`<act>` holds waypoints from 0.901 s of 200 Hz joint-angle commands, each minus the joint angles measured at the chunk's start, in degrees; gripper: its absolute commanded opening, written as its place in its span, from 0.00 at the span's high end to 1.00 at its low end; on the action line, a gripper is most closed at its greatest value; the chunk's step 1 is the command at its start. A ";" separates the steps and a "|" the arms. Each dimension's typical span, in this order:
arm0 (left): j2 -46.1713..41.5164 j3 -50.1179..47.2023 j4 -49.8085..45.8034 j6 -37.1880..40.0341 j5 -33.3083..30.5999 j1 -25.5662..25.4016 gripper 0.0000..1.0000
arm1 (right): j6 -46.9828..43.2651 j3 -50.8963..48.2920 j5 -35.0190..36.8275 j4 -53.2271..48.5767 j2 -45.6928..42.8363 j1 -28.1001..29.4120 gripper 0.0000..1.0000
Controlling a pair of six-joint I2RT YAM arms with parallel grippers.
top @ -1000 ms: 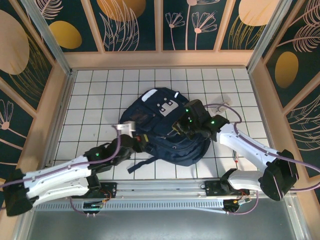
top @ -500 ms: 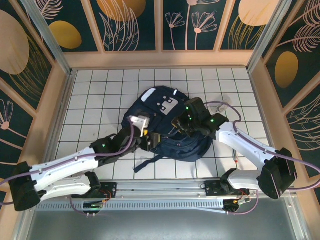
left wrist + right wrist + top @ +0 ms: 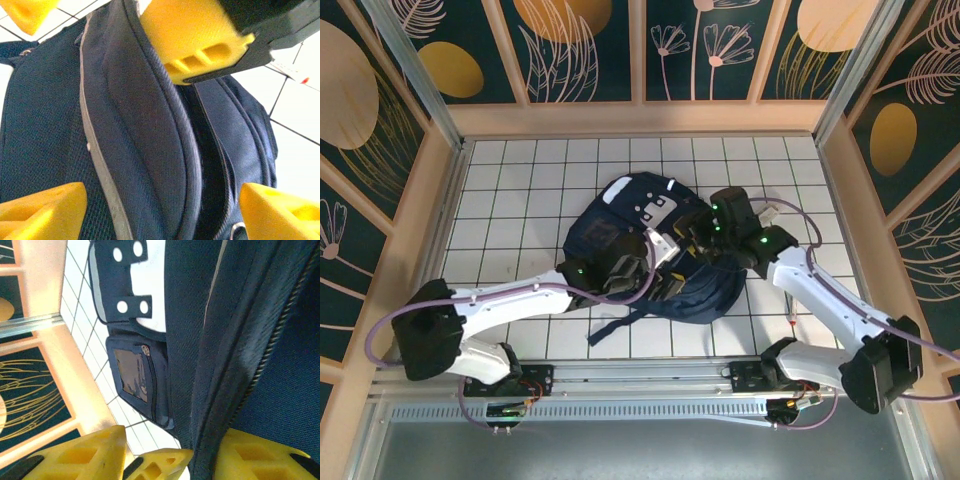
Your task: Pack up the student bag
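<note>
Two claws: left gripper (image 3: 164, 192) spread wide above the padded ridge; right gripper (image 3: 174, 435) parted, zip flap running between its fingers
Writing: clear label window (image 3: 132, 375), too blurred to read
Place: student bag (image 3: 705, 295) mid-table (image 3: 520, 180), beneath both claws
Fabric: navy weave, grey piping, white patch with round dots

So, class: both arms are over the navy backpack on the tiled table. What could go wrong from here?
The right arm's fingers sit against a zipper fold of the navy backpack; pulling away could snag it. The left arm's fingers hover right beside them, so the arms may collide. The loose strap could catch too.
</note>
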 commanded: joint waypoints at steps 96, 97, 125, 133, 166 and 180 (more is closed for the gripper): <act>2.37 0.82 11.95 -2.51 -14.87 2.76 1.00 | -24.42 1.60 18.86 -10.99 1.21 -17.75 0.07; 2.30 0.70 12.12 -2.67 -14.88 2.81 1.00 | -24.83 1.62 19.38 -10.94 1.24 -17.92 0.07; 0.39 -3.42 17.51 -4.23 -13.39 3.07 1.00 | -27.21 1.78 37.05 -13.44 6.49 -23.15 0.01; -0.09 -4.67 19.01 -4.37 -12.58 3.07 1.00 | -31.35 1.95 35.54 -10.84 8.71 -25.19 0.01; -2.84 -9.03 24.65 -6.61 -10.34 3.08 1.00 | -37.64 4.17 24.76 -0.76 20.11 -32.51 0.10; -4.08 -10.27 26.80 -7.12 -8.78 3.03 1.00 | -39.82 7.21 20.40 0.97 25.24 -35.45 0.17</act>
